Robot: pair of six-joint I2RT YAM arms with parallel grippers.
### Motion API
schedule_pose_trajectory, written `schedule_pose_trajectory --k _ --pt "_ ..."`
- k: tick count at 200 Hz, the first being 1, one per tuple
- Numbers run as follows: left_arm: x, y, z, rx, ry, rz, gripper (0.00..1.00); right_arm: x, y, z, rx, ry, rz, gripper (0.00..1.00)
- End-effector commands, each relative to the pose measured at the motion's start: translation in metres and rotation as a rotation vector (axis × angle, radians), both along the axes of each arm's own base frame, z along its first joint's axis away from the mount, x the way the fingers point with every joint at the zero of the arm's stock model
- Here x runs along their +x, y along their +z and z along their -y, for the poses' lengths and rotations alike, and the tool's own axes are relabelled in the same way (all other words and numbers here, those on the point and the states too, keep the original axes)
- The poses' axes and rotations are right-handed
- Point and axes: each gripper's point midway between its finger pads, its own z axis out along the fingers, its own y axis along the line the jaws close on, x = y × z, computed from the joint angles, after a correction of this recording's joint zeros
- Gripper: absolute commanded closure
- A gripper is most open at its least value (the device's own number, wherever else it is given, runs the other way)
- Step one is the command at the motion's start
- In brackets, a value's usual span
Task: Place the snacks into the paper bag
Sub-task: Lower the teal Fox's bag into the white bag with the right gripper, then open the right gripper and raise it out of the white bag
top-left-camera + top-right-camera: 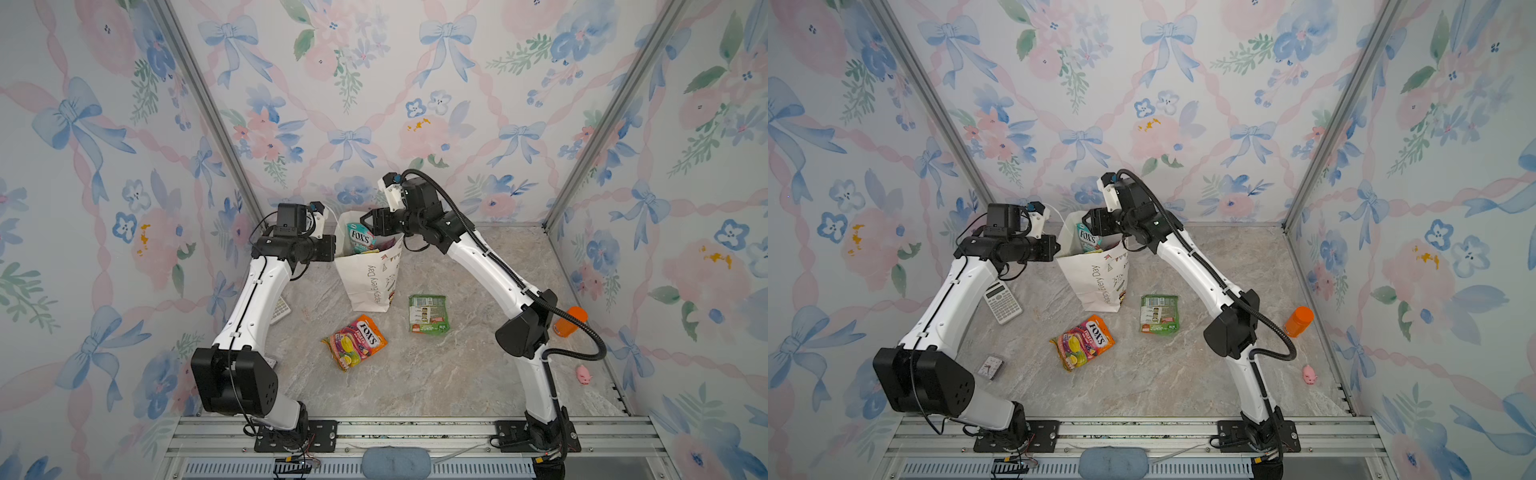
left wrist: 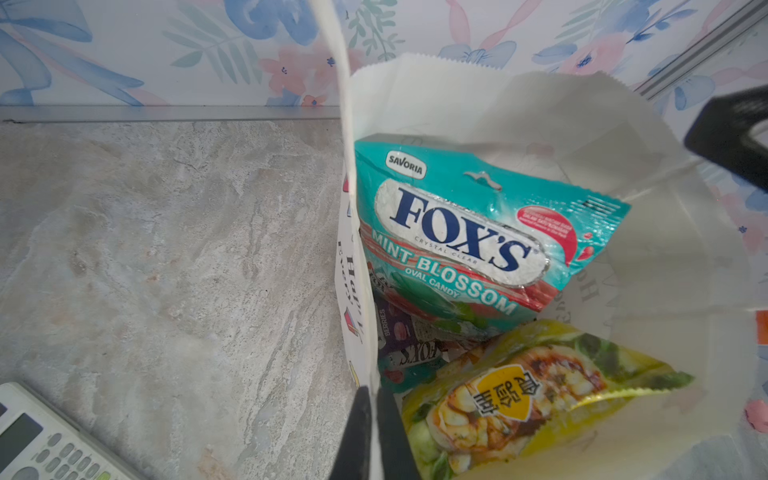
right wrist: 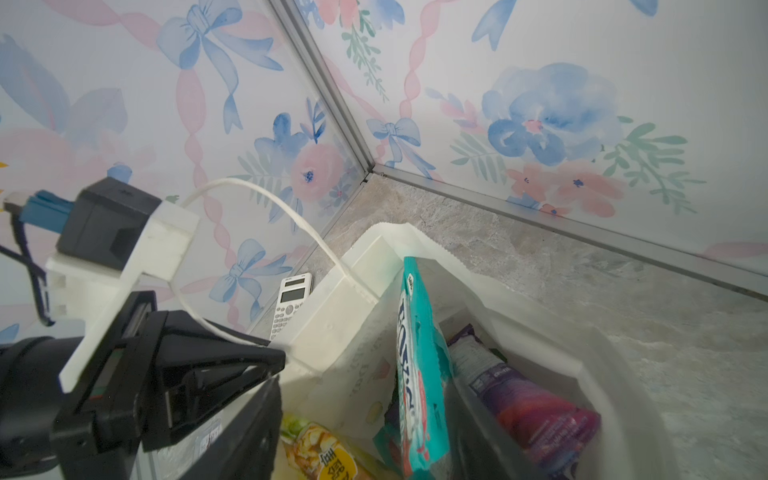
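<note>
Pinching wall of tall white paper gift bag [image 2: 540, 116] with left end effector [image 2: 372, 399]; right end effector [image 1: 367, 221] is released.

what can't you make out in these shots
- Calculator: in a top view, mostly behind the left arm.
- Purple packet: left wrist view, largely under the teal packet.
- Bag bottom: covered by packets in both wrist views.
</note>
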Motion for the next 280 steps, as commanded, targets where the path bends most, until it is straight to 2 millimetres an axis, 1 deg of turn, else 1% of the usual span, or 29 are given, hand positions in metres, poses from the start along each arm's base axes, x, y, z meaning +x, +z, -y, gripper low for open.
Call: schedule_pose_trajectory --k 1,21,40,80,104,147,156,159,176,191,195,216,235,253,267,280 --pt "0.003 0.005 -0.005 -0.007 0.02 0.023 1.0 -0.002 0.034 0.006 0.165 0.059 0.007 0.33" --pt "0.003 0.005 -0.004 -0.007 0.019 0.024 1.0 -0.006 0.04 0.003 0.241 0.118 0.0 0.3" --pt "0.003 0.005 -0.004 -0.008 0.019 0.023 1.0 -0.01 0.043 -0.002 0.269 0.16 0.005 0.27" --pt "0.003 0.006 -0.004 -0.009 0.017 0.024 1.0 -0.013 0.054 -0.015 0.348 0.238 0.019 0.15" --pt "0.002 0.006 -0.003 -0.012 0.016 0.024 1.0 -0.015 0.065 -0.022 0.412 0.295 0.031 0.09" --pt "0.002 0.007 -0.002 -0.016 0.012 0.027 1.0 -0.023 0.088 -0.033 0.544 0.405 0.033 0.01" --pt "0.002 0.008 -0.002 -0.016 0.012 0.028 1.0 -0.023 0.091 -0.036 0.568 0.415 0.039 0.0" --pt "0.002 0.008 -0.002 -0.016 0.012 0.027 1.0 -0.028 0.092 -0.037 0.571 0.448 0.034 0.0" --pt "0.002 0.009 -0.002 -0.019 0.011 0.029 1.0 -0.031 0.096 -0.042 0.612 0.489 0.036 0.03" --pt "0.002 0.008 -0.001 -0.02 0.009 0.028 1.0 -0.039 0.105 -0.046 0.649 0.539 0.043 0.03" --pt "0.002 0.008 -0.002 -0.019 0.01 0.027 1.0 -0.04 0.105 -0.047 0.654 0.551 0.038 0.03" --pt "0.002 0.008 -0.001 -0.02 0.009 0.029 1.0 -0.055 0.125 -0.051 0.678 0.619 0.075 0.03" --pt "0.002 0.008 -0.001 -0.02 0.009 0.027 1.0 -0.069 0.141 -0.05 0.683 0.661 0.112 0.04" --pt "0.001 0.009 -0.002 -0.02 0.01 0.029 1.0 -0.078 0.152 -0.048 0.678 0.673 0.126 0.03" --pt "0.001 0.009 -0.001 -0.02 0.009 0.031 1.0 -0.08 0.156 -0.045 0.662 0.664 0.127 0.03" --pt "0.001 0.009 -0.001 -0.021 0.008 0.031 1.0 -0.082 0.156 -0.044 0.636 0.643 0.115 0.03"
